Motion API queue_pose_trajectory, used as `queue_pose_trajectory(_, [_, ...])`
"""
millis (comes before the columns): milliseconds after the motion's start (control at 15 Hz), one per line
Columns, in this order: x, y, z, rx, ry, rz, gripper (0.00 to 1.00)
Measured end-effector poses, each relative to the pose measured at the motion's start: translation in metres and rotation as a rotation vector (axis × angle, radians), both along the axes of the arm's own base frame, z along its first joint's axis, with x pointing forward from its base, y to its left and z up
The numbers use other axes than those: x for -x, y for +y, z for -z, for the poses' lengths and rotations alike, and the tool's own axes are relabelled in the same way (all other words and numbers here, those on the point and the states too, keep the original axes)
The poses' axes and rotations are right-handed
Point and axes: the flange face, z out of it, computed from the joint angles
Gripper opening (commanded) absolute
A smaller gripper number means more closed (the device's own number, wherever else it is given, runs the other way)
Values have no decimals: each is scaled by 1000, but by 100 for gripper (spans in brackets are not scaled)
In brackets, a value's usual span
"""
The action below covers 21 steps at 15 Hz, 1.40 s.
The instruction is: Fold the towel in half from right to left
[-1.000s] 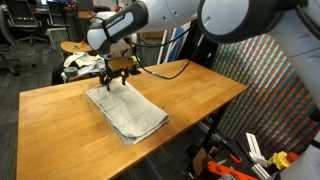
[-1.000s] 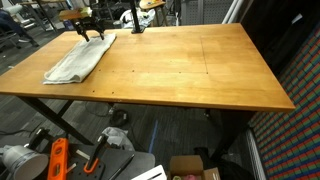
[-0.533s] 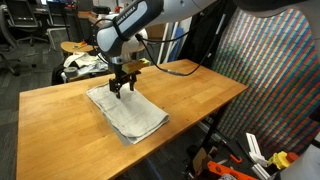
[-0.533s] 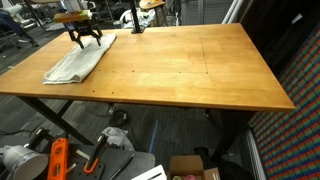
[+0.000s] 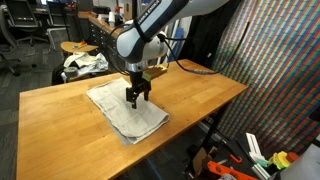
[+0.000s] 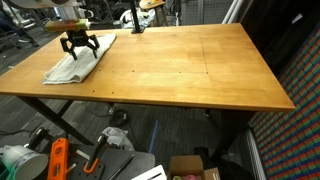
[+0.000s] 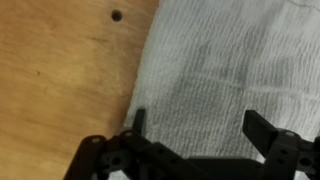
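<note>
White woven cloth, thin and limp: the towel [image 5: 127,110] should be light, no stiffness, and will drape and drag when lifted, so pinch a single layer right at an edge or corner, not mid-sheet. It lies flat across the middle of the wooden bench [image 5: 200,92], clear of the bench's far end. Gripper [image 5: 136,98] hovers just over the towel [image 7: 230,80], jaws wide apart, holding nothing; contact with the cloth can't be confirmed.
</note>
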Motion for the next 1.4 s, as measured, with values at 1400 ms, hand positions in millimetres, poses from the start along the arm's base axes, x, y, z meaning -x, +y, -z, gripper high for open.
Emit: queue_pose_trajectory(1400, [126,-53,13,-31,-41,150,100])
